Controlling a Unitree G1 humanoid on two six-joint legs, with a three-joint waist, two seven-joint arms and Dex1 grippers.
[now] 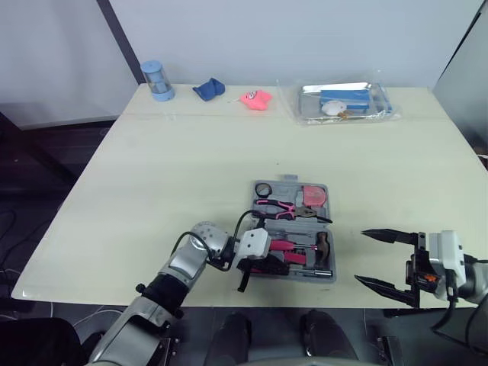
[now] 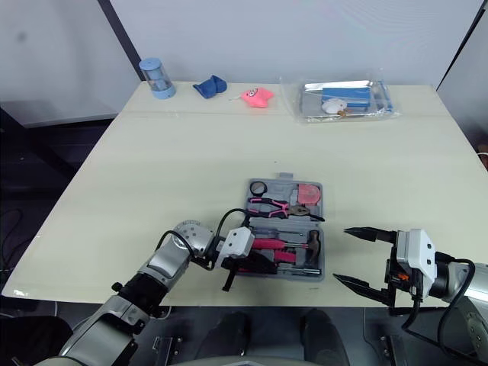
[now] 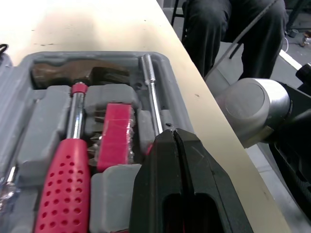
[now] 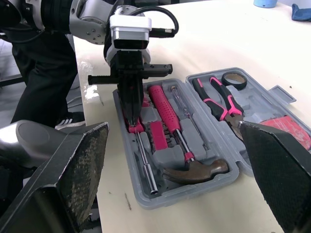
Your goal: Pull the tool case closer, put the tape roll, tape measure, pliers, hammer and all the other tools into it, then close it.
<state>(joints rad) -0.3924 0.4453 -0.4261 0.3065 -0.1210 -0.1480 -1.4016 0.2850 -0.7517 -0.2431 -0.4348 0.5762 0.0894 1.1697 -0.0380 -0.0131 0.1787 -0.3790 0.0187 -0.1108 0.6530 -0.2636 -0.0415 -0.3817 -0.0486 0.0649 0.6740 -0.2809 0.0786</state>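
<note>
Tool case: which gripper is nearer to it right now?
Left. The left gripper reaches into the tool case over its near row; the right gripper hangs open off its right side, apart.

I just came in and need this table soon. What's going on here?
The robot is packing a tool case, which lies open near its edge of the table. The hammer, pliers, tape roll and tape measure are in their slots. The left gripper, fingers shut, reaches into the near half of the case at a red-handled driver. The right gripper hovers open beside the case. The case is not yet closed.
</note>
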